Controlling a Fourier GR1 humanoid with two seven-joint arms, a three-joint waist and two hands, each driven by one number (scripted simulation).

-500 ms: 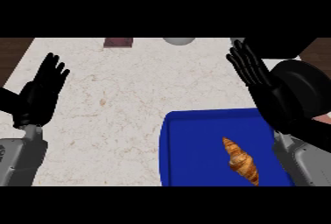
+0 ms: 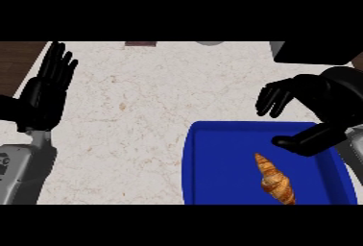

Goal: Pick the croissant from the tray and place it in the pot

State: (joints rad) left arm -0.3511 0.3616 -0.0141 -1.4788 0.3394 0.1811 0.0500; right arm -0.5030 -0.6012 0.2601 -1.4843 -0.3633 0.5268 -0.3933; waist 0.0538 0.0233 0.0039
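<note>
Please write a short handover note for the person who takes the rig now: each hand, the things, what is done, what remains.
Left hand: open, fingers up, resting at the view's left edge.
Right hand: open, fingers bent downward, above the blue tray's far edge, holding nothing.
Croissant: lies on the tray, untouched.
Pot: I cannot identify it; a dark shape sits at the upper right.
Done: nothing yet. Left: grasp the croissant, carry it, place it in the pot.

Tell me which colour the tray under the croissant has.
The tray is bright blue, seen in the head view; the croissant on it is golden brown.
</note>
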